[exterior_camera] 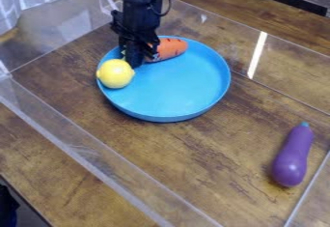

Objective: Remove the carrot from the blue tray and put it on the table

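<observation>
A dark brown wood-plank desk (142,163) with a glossy surface fills the view, seen from above and at an angle. Clear plastic edging runs along its sides and catches the light.

A large round blue tray (180,86) with a low raised rim sits on the desk, a little above and left of the middle of the view. Inside it, against the far left part of the rim, lies the carrot (168,49), a small orange-red toy on its side, its tapered tip pointing right and its leafy end toward the robot's tool. A round yellow lemon (116,73) rests in the tray at its left edge, just below and left of the carrot.

A black robot arm comes down from the top of the view, its gripper (133,51) pointing straight down into the tray. The fingers are clenched at the carrot's left end, where the green top would be; the dark tool covers that end, so it is hard to see exactly how much of the toy sits between them. The carrot is inside the tray and not on the bare desk.

A purple eggplant (292,155) lies on the desk at the lower right, well apart from the tray.
</observation>
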Controlling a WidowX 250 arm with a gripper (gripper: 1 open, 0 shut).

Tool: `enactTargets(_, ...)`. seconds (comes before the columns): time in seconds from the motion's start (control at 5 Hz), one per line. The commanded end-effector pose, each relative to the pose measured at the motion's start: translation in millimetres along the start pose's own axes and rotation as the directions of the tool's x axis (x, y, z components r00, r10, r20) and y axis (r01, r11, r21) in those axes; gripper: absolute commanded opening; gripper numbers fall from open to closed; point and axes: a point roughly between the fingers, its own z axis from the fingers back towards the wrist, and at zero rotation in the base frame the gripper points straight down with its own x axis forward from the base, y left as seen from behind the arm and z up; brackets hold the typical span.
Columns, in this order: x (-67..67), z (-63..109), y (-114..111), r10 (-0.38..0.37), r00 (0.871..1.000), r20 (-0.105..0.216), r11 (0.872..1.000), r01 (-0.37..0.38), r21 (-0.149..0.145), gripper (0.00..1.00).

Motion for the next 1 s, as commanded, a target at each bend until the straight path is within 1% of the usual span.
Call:
enactTargets(0.0, 4.1, 40.7, 18.0, 0.026, 0.996, 0.09, 0.999, -0.03, 0.038, 0.0)
enactTargets(0.8, -3.8, 78.6, 26.1, 0.03, 0.989, 0.145, 0.999, -0.036, 0.039, 0.0)
